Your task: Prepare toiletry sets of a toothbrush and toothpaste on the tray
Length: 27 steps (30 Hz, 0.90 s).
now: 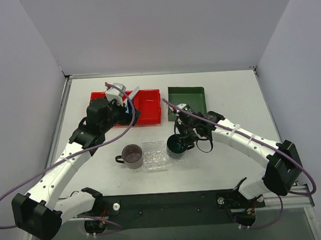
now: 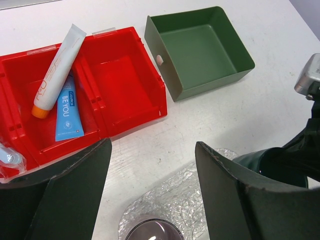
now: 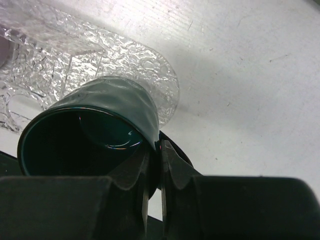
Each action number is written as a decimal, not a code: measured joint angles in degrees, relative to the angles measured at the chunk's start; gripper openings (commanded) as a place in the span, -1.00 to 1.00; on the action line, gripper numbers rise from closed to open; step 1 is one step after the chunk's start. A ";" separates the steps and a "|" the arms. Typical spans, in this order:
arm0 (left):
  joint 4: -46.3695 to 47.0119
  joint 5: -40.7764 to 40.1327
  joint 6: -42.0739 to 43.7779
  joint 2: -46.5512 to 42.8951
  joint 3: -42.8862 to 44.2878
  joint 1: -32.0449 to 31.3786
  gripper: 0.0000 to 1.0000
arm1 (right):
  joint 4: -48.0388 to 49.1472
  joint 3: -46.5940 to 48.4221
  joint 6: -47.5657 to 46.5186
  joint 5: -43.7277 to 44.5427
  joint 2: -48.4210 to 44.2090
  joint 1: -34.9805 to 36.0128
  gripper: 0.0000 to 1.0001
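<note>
The toothpaste (image 2: 57, 70), a white tube with an orange cap, leans in the red bin's middle compartment. Another toothpaste (image 2: 69, 107), a short light-blue tube, lies under it. The clear bumpy tray (image 1: 154, 157) (image 2: 185, 195) lies mid-table. A grey cup (image 1: 132, 155) (image 2: 152, 231) stands on its left end and a dark green cup (image 1: 176, 147) (image 3: 115, 100) on its right end. My left gripper (image 2: 153, 145) (image 1: 131, 117) hangs open and empty above the red bin. The right gripper (image 3: 157, 147) (image 1: 182, 135) is shut on the green cup's rim, one finger inside.
The red three-compartment bin (image 1: 149, 107) (image 2: 125, 75) sits at the back left of centre. An empty dark green square bin (image 1: 187, 100) (image 2: 200, 50) sits to its right. White walls close the table on three sides.
</note>
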 measured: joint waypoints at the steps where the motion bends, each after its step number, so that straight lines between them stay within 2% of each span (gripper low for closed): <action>1: 0.00 0.00 0.00 0.02 -0.02 0.00 0.56 | 0.52 0.00 0.00 0.07 0.55 0.00 -1.00; 27: 0.02 -0.02 0.28 -0.07 -0.35 0.00 0.56 | 5.66 -2.84 -0.07 2.16 4.79 0.07 -1.00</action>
